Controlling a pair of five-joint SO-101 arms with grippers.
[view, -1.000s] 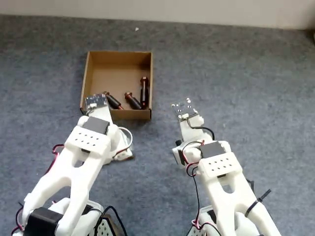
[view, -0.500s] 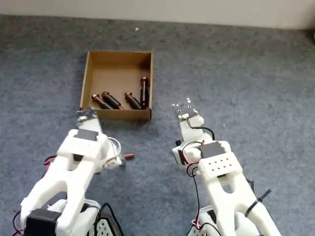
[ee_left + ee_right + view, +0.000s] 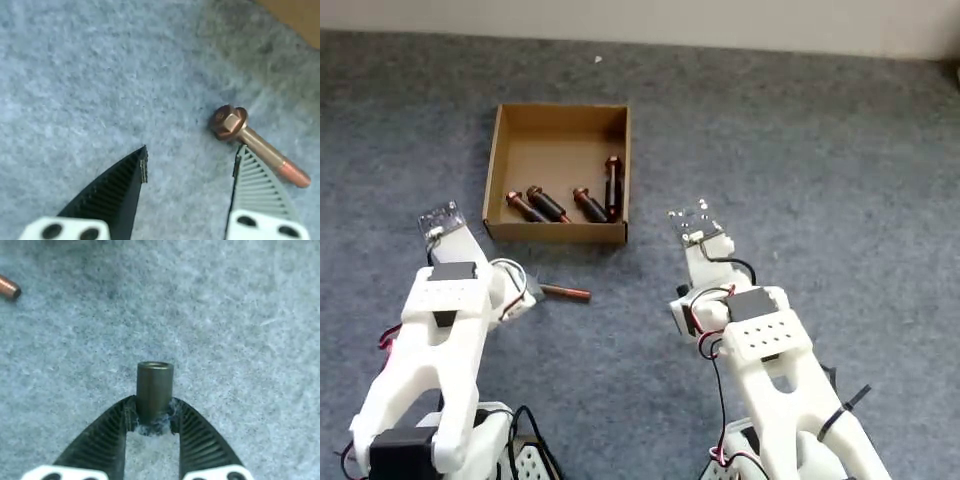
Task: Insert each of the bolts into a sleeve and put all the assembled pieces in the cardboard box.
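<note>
Broadly, I judge this job well past halfway, with one pairing left to make. On the grey carpeted table my two white arms sit side by side, the left arm near the box and the right arm well apart from it.

The shallow brown cardboard box lies open on the far left of the table. Along its near wall I count four assembled pieces, dark sleeves with copper-coloured bolts pushed through them, lying flat. Those look finished and delivered.

Outside the box, on the carpet just in front of that near wall, lies one loose copper-coloured hex-head bolt with nothing on its shank. The left gripper hangs spread wide over it and grips nothing. One fingertip is just beside the shank behind the head, and the other is off over bare carpet.

The right gripper is clamped on the lower end of a short dark cylindrical metal sleeve. The sleeve's open bore points away from the wrist, above the carpet.

As I read it, three steps are left: pinch the bolt, feed it into the held sleeve, and drop that piece in with the other four.
</note>
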